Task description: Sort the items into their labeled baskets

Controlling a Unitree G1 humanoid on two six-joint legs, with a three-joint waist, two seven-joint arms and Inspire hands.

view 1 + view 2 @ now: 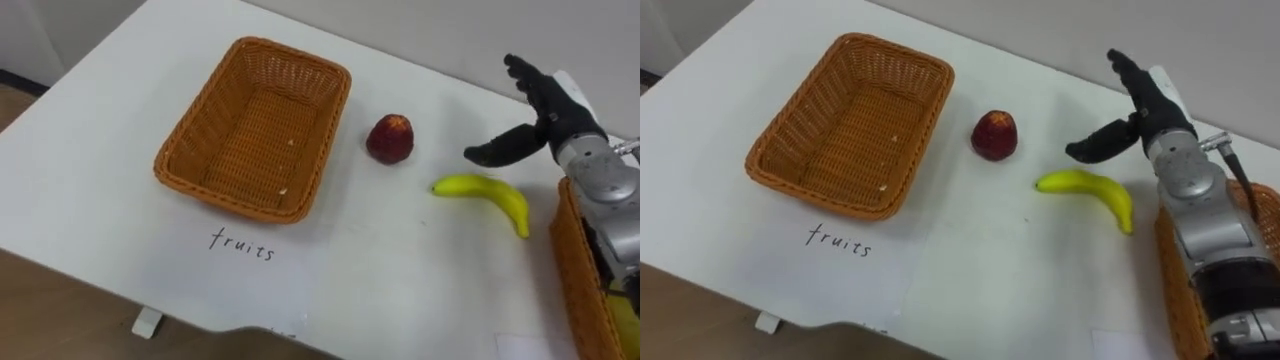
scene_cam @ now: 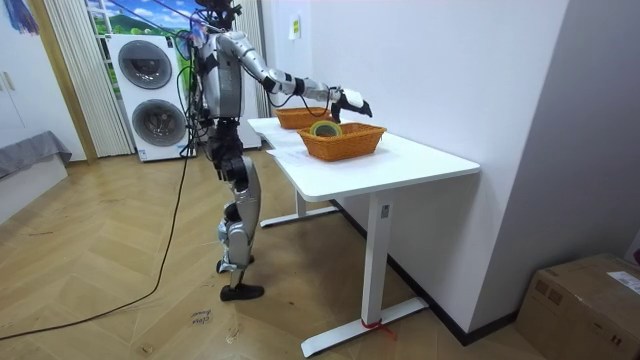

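Note:
An empty wicker basket (image 1: 254, 125) (image 1: 847, 121) sits on the white table above a paper label with handwriting. A red apple (image 1: 390, 138) (image 1: 994, 135) lies just right of it. Farther right lies a yellow banana (image 1: 489, 195) (image 1: 1091, 189). My right hand (image 1: 535, 115) (image 1: 1135, 110) hovers open above the banana's far side, fingers straight and thumb spread, holding nothing. A second wicker basket (image 1: 578, 280) (image 1: 1174, 285) stands at the right edge under my right forearm; in the room view this basket (image 2: 342, 139) holds a roll of tape (image 2: 324, 129).
The white table (image 1: 90, 190) has its near edge along the bottom, with wooden floor below. A wall runs behind the table's far edge. In the room view I stand at the long side of the table (image 2: 400, 160), with stacked washing machines (image 2: 147, 95) behind me.

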